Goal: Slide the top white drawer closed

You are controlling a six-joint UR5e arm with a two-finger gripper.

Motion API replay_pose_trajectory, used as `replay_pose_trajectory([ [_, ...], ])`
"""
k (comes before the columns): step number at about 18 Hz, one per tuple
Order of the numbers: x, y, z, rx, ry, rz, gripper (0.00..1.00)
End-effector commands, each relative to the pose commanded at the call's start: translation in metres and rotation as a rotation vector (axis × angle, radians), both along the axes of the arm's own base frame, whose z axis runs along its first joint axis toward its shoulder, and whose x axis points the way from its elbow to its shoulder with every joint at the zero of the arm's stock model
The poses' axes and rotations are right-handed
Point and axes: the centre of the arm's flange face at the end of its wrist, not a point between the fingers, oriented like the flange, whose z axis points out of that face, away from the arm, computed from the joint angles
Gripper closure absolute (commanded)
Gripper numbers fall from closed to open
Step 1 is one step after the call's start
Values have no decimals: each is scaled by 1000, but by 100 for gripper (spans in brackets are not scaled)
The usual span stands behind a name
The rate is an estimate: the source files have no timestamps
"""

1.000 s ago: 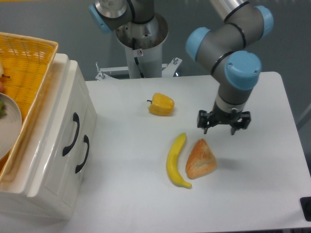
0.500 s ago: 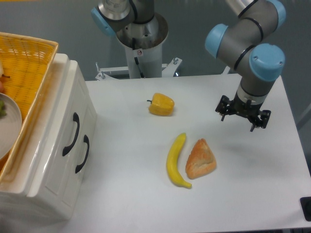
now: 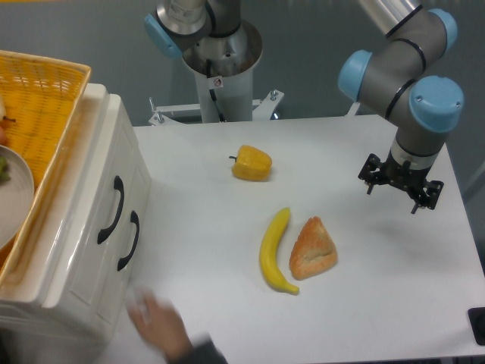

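End effector [image 3: 401,184] shifted further right, fingers apart, empty; blurred human hand [image 3: 158,322] newly below top white drawer [image 3: 106,208].

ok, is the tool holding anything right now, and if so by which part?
Nothing is held. The tool hangs above the bare table at the right, far from the top white drawer; no object sits between its fingers.
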Motion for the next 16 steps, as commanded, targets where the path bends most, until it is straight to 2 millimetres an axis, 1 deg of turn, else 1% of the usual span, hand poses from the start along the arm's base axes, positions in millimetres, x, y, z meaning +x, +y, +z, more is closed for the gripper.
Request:
replay_pose_trajectory([
  [1,-3,-6,0,-2,-1,-26,0],
  [3,-4,-9,1,-8,1,-51,0],
  [16,-2,-15,-7,-13,-15,-43,0],
])
